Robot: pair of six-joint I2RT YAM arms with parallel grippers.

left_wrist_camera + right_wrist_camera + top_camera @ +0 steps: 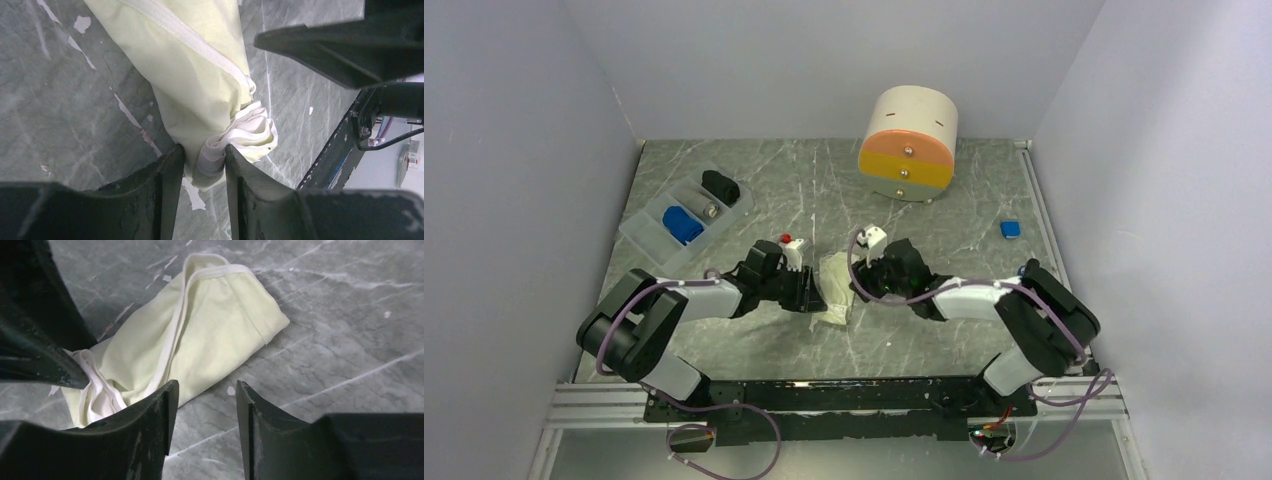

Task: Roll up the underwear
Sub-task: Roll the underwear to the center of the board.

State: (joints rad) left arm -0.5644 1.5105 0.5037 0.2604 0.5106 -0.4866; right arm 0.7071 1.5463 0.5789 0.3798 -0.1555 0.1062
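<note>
Marble table (pixel 824 190) carries the cream underwear (pixel 835 295), lying folded at its centre between my arms. My left gripper (pixel 204 152) pinches its bunched end; my right gripper (pixel 206 390) hovers beside it, jaws spread over bare marble.

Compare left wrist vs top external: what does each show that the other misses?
Left wrist only: the left claw pinching the bunched end of the cream underwear, with white trim folds squeezed between its jaws. Top external only: the tray holding a blue roll and a black bundle, the round drawer unit, and a small blue item at right. Both: the cream underwear lying on the grey marble table, with the left claw at it.
</note>
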